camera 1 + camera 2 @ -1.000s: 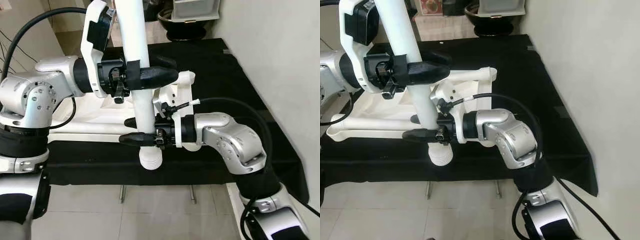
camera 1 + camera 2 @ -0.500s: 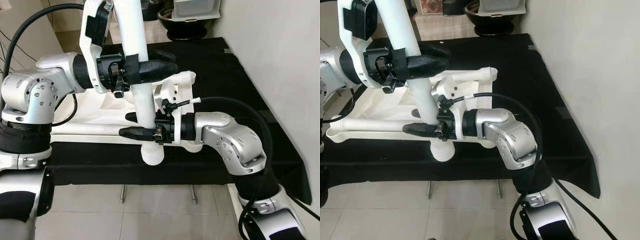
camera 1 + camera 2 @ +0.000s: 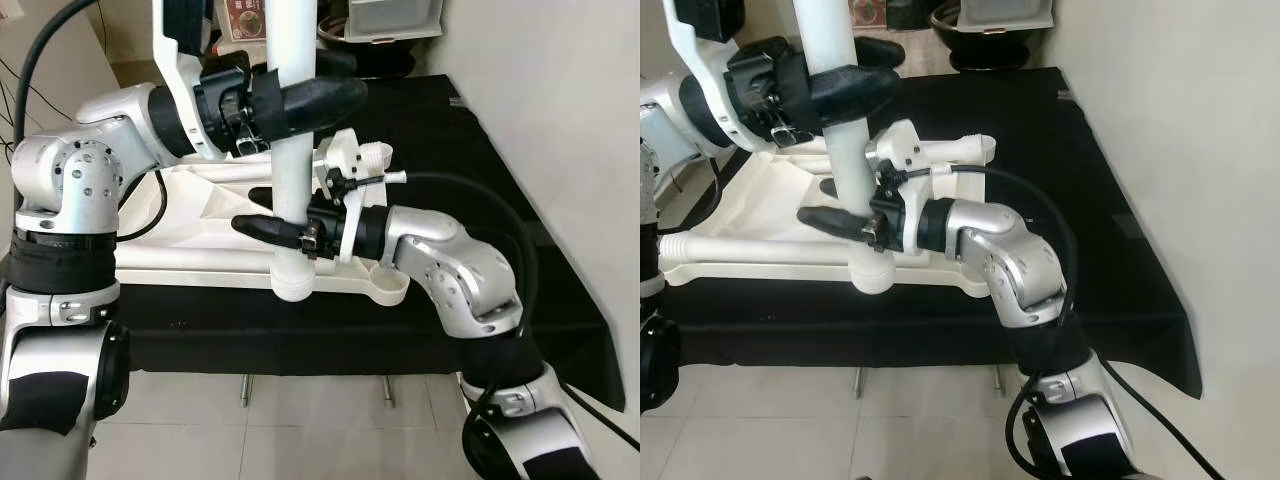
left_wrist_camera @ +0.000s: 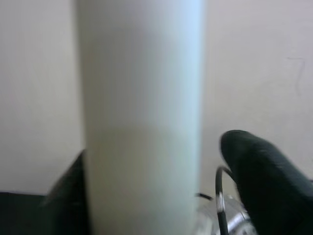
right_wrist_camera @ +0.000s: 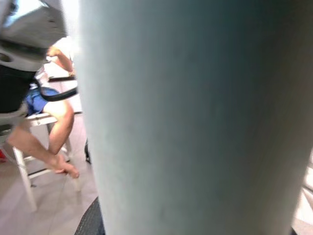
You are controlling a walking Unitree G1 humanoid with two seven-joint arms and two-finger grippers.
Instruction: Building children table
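Observation:
A white round table leg (image 3: 291, 190) stands upright in the air over the front of the black table, its ribbed threaded end (image 3: 293, 283) down. My left gripper (image 3: 300, 100) is open around the leg high up; my right gripper (image 3: 262, 215) is shut on it lower down. The leg (image 4: 142, 122) shows close up between the black fingers (image 4: 264, 176) in the left wrist view. It also shows as the leg (image 5: 195, 117) in the right wrist view. The white children's tabletop (image 3: 200, 225) lies upside down behind, with a horizontal leg (image 3: 760, 249) along its front.
A black cloth (image 3: 480, 190) covers the low table; its front edge runs well in front of the leg's end. A white wall (image 3: 560, 100) closes the right side. A dark bowl and a white container (image 3: 392, 18) sit beyond the table. A seated person (image 5: 44, 112) appears in the right wrist view.
Both grippers have moved up, and the leg is higher and more upright. Its threaded end now hangs over the tabletop's front rim instead of below the table edge.

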